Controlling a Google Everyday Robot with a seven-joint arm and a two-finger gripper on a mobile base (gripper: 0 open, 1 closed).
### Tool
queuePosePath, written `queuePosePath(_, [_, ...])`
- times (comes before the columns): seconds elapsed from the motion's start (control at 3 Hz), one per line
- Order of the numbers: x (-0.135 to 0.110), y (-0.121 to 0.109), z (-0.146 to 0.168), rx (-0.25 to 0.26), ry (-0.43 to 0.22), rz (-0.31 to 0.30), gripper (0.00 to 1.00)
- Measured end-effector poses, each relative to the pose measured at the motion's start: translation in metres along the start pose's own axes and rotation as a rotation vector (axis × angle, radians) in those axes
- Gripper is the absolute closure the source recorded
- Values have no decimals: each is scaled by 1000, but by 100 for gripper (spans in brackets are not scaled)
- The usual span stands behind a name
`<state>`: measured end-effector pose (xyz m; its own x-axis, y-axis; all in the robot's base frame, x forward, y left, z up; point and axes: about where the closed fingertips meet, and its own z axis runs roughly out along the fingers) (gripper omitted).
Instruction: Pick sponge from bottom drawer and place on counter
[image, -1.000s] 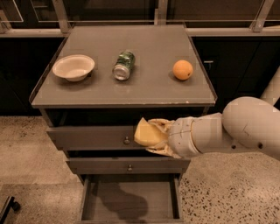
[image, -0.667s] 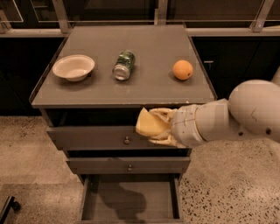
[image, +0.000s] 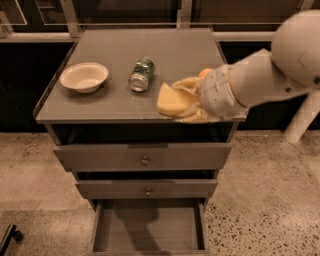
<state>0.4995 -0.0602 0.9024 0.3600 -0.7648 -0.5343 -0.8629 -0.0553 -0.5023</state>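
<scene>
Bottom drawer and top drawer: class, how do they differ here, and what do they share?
The bottom drawer is pulled far out, its floor showing; the top drawer is almost shut. The top drawer's knobbed front faces us; the bottom drawer's front is out of view. Both are grey-brown. The gripper holds the sponge over the counter at its front edge.

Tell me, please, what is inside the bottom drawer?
The open bottom drawer shows only a bare floor with a shadow; its nearest strip is cut off by the frame. The sponge is held in the gripper, above the counter's front edge.
</scene>
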Motion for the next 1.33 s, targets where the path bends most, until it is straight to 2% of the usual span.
queuePosePath(0.33, [3,-46,1,16,-9,-14,100])
queuePosePath(0.67, [17,-73,16,41,-65,-6,100])
queuePosePath(1.0, [29,-90,36,53,-123,5,100])
queuePosePath(1.33, [31,-106,56,52,-161,4,100])
